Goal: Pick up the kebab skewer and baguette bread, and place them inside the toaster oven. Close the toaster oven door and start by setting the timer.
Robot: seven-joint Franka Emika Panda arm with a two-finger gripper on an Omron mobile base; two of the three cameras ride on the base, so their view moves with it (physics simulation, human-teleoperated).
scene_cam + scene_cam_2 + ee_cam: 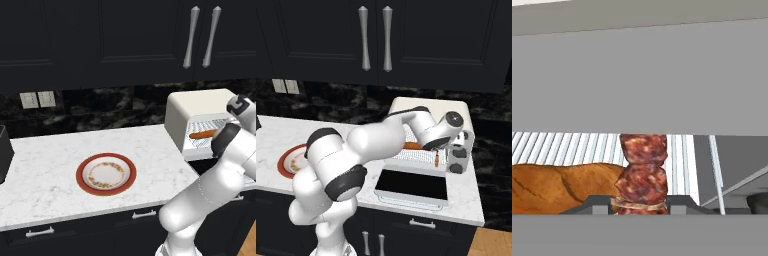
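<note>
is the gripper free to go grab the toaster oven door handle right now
Probably not yet: the gripper is shut on the kebab skewer over the toaster oven rack, beside the baguette bread. The open toaster oven door itself looks unobstructed.

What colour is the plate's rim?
Red-brown rim on the plate, around a white centre with floral ring; clearest in left base view.

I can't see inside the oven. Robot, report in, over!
Gripper shut on kebab skewer, inside toaster oven. Baguette bread already on wire rack. Toaster oven door down, open. Nothing blocking.

Marble-look counter (50,160) glossy, wire metal rack (562,147), crusty rough bread (557,187), matt cream oven (197,102), glazed plate (106,174).
</note>
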